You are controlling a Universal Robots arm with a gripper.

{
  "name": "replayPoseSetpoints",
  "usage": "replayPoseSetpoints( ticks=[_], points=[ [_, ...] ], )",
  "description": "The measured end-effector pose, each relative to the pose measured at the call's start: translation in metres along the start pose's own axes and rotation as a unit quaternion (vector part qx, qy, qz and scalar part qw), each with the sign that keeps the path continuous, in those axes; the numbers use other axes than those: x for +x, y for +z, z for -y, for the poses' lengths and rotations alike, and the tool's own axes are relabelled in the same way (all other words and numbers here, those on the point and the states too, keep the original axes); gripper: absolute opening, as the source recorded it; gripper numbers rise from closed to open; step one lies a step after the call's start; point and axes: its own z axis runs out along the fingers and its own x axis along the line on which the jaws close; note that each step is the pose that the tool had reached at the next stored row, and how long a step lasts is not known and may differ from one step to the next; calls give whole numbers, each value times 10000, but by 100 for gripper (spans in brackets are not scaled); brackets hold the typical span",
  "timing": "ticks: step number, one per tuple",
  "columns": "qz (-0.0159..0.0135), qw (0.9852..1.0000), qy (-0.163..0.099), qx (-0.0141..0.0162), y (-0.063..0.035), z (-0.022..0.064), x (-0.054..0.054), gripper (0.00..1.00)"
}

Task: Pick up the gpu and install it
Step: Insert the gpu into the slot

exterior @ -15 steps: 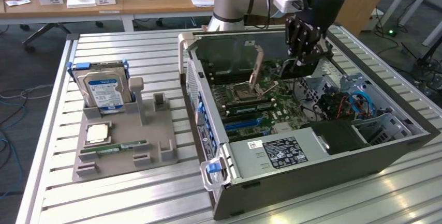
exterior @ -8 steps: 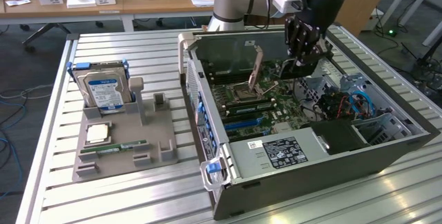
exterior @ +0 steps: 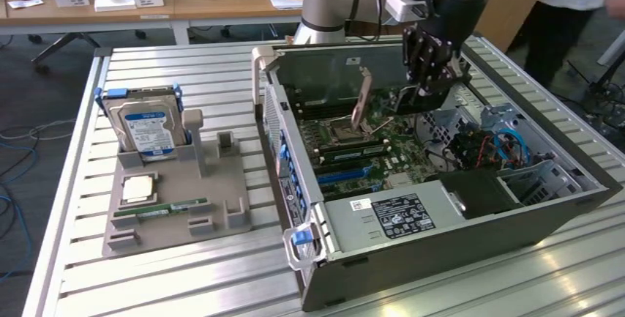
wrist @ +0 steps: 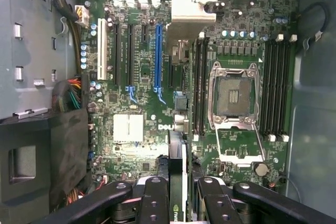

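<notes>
My gripper (exterior: 429, 68) hangs inside the open computer case (exterior: 547, 207), above the motherboard (exterior: 371, 148). It is shut on the gpu (exterior: 422, 101), a thin dark card held on edge. In the wrist view the gpu (wrist: 177, 156) runs edge-on between the two black fingers (wrist: 153, 198) of the gripper (wrist: 178, 184). It hovers over the board, beside the long blue slot (wrist: 158, 56) and clear of it. A silvery metal piece (wrist: 191, 9) shows at the far end of the card's line.
The processor socket (wrist: 233, 95) stands open with its lever raised, black memory slots on both sides of it. The power supply (exterior: 400, 214) fills the case's near corner. A grey tray (exterior: 230, 185) on the exterior view's left holds a hard drive (exterior: 146, 127) and a green memory stick (exterior: 161, 209). A person (exterior: 576, 9) stands at the far right.
</notes>
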Motion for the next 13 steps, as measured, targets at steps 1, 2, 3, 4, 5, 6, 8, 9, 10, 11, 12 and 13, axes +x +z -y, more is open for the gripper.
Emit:
replayPoseSetpoints(
  ticks=[1, 2, 3, 4, 5, 6, 8, 9, 10, 11, 12, 13],
  points=[
    [0, 10000, 1, 1, 12, -2, 0, 26],
    [0, 10000, 1, 3, 24, -3, 0, 26],
    [1, 10000, 1, 4, 37, -5, 0, 26],
    [0, 10000, 1, 5, 48, -7, 0, 26],
    [0, 10000, 1, 6, 60, -8, 1, 26],
    [0, 10000, 0, 7, 73, -9, 1, 26],
    [0, 10000, 1, 8, 99, -11, 1, 26],
    [0, 10000, 1, 8, 111, -13, 2, 26],
    [0, 10000, 1, 8, 124, -13, 2, 26],
    [0, 10000, 1, 8, 137, -14, 2, 26],
    [-1, 10000, 1, 8, 151, -16, 2, 26],
    [0, 10000, 1, 8, 164, -17, 2, 26]
  ],
)
